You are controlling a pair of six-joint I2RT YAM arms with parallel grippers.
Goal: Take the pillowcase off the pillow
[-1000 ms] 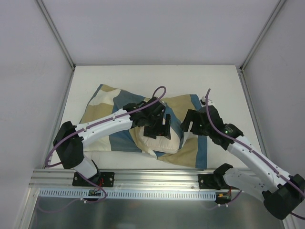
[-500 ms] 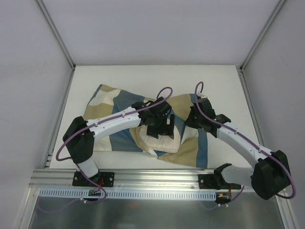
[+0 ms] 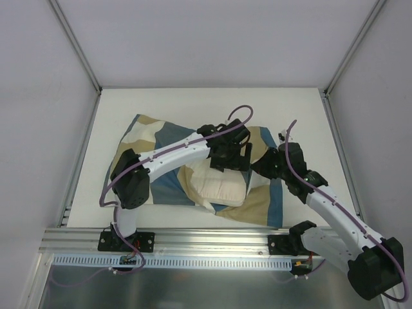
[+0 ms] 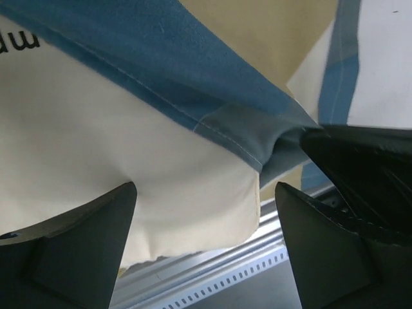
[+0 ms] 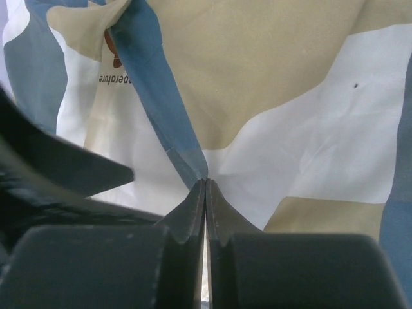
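Surface: a flat, matte white table point(image 3: 193, 103), bounded on the near side by a ribbed aluminium rail point(image 3: 193, 241). The enclosure has plain pale grey walls point(image 3: 206, 38) joined by slim metal corner posts point(image 3: 76, 45).

The pillowcase point(image 3: 148, 138) lies crumpled across the middle of the table. It is soft woven cloth in large blocks of blue, tan and cream, with a stitched blue hem. The pillow point(image 3: 222, 187), a smooth, plump, cream-white cushion, sits toward the near middle. Its near end is exposed and its far end is under the checked cloth. Dark printed lettering point(image 5: 122, 78) shows on it beside the hem.

The left gripper point(image 4: 205, 193) is above the pillow's exposed end with its jaws wide apart. Cream fabric bulges between them and the blue hem crosses just beyond.

The right gripper point(image 5: 205, 183) is just beside it. Its fingers are pressed together, pinching a gathered fold of the pillowcase where blue, tan and cream meet.
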